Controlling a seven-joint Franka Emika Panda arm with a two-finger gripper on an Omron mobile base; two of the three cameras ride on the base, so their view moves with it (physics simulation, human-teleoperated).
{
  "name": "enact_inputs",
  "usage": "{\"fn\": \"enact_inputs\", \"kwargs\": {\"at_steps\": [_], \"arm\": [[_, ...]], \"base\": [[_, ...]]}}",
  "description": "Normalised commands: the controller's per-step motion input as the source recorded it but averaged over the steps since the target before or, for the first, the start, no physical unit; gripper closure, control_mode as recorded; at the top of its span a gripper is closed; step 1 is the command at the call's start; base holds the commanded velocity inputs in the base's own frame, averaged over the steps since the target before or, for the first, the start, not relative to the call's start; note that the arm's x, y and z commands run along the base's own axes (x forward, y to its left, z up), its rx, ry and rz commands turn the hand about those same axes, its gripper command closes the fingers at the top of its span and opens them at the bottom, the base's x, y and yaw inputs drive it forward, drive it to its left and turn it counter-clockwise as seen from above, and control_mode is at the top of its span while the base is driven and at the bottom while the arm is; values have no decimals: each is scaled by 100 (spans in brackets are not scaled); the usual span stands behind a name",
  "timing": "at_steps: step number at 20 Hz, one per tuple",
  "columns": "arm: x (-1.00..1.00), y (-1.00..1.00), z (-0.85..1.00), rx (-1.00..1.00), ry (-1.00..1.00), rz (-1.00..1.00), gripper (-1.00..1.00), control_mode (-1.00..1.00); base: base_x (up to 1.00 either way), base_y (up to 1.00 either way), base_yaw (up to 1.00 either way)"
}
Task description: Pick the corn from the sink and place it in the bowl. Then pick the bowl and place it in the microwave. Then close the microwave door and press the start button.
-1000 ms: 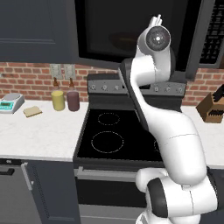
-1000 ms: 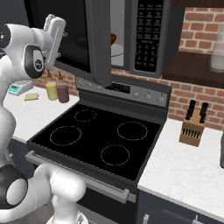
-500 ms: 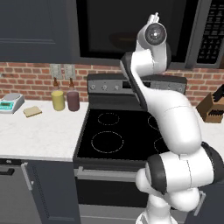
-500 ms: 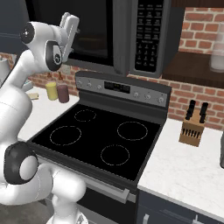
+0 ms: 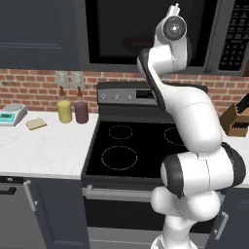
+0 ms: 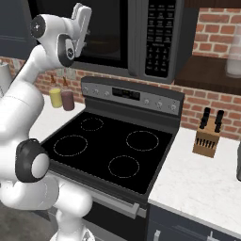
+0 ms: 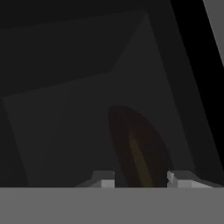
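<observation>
Just ahead of the gripper (image 7: 141,180), the bowl (image 7: 139,146) with the corn (image 7: 139,159) sits behind the microwave door (image 5: 146,29). Its fingers stand apart, holding nothing. Reaching for the start button, the arm could clip the stove (image 6: 113,150) controls or hit a wrong key.

Black stove (image 5: 131,146) with four rings; yellow jar (image 5: 64,111) beside dark jar (image 5: 81,111), scale (image 5: 12,114), sponge (image 5: 36,123) at left; knife block (image 6: 207,137) right.
</observation>
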Motion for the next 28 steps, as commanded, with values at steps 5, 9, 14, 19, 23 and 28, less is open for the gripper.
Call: {"fn": "enact_inputs", "kwargs": {"at_steps": [5, 9, 14, 19, 23, 28], "arm": [[15, -4, -19, 0, -7, 0, -100, -100], [-77, -34, -1, 0, -25, -1, -100, -100], [-82, -42, 8, 0, -10, 0, -100, -100], [-59, -21, 19, -18, 0, 0, -100, -100], [-45, -10, 22, -31, 6, 0, -100, -100], [-36, -1, 3, -35, 17, 0, -100, -100]], "base": [[0, 0, 0], [0, 0, 0], [0, 0, 0], [0, 0, 0], [0, 0, 0], [0, 0, 0]]}}
